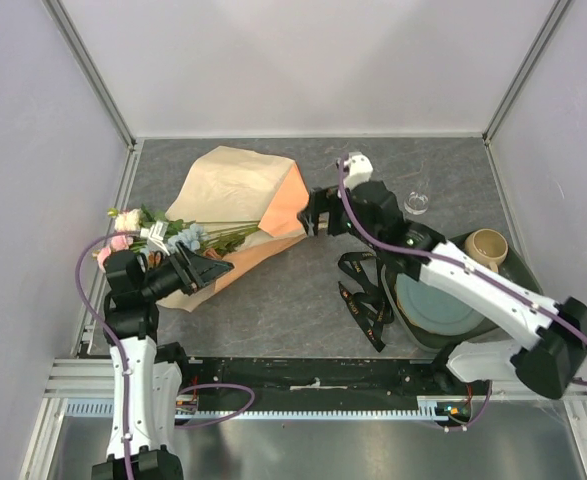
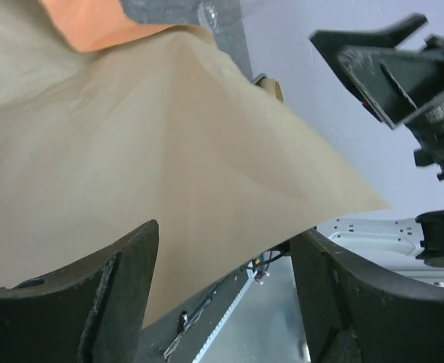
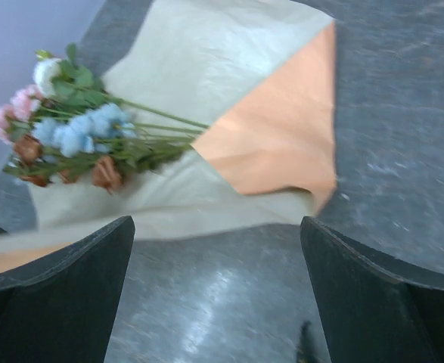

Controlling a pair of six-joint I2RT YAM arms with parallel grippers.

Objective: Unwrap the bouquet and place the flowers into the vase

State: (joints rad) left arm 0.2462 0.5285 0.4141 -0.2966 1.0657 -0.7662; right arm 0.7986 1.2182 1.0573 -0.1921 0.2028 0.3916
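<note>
Flowers (image 1: 168,232) lie on opened paper (image 1: 235,185), left side of table (image 1: 273,320); vase (image 1: 416,203) well apart, right. Left tool (image 2: 225,295) wide, paper edge betw. jaws; right tool (image 3: 218,295) wide, empty, by orange fold (image 1: 286,205). Risk: left pinches paper only, pull drags stems off w/ it.

One paper wrap (image 1: 238,185), one flower bunch (image 1: 163,235) — heads too crowded to count. Right half — one vase (image 1: 417,203), one mug (image 1: 486,247), one plate (image 1: 435,310), one ribbon (image 1: 365,300).
</note>
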